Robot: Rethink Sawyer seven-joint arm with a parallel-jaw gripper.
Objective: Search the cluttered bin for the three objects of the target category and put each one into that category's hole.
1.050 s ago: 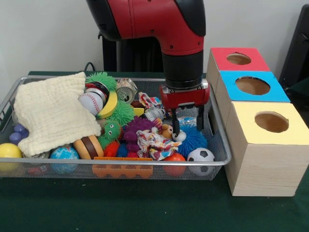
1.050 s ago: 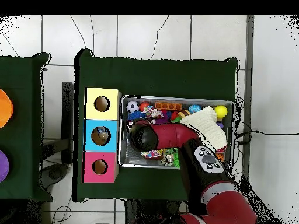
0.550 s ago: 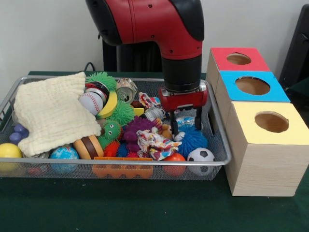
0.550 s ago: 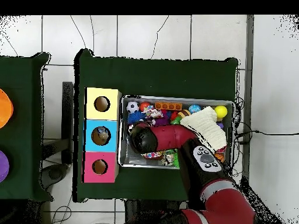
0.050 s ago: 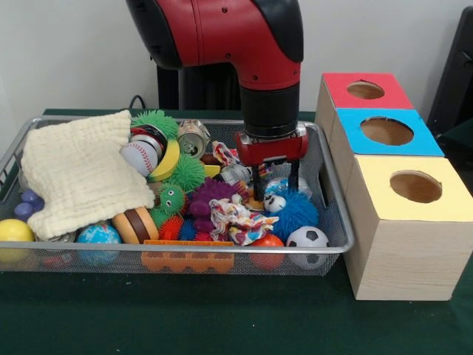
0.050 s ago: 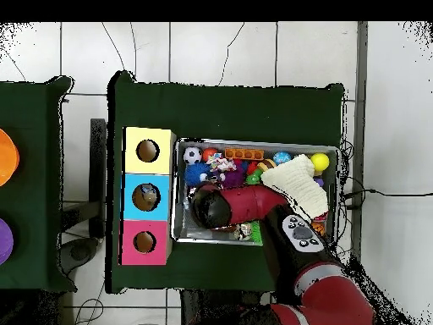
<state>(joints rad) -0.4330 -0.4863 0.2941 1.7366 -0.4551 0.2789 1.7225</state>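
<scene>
Bin clutter sits under the gripper, which has drifted toward 9 o'clock since earlier, jaws spread, empty. Blue spiky ball at its 5 o'clock is round, no long axis.

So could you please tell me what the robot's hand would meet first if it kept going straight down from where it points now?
Most likely the small white-and-blue patterned ball lying between its fingers, beside the blue spiky ball; the hand looks open, though depth is unclear.
</scene>
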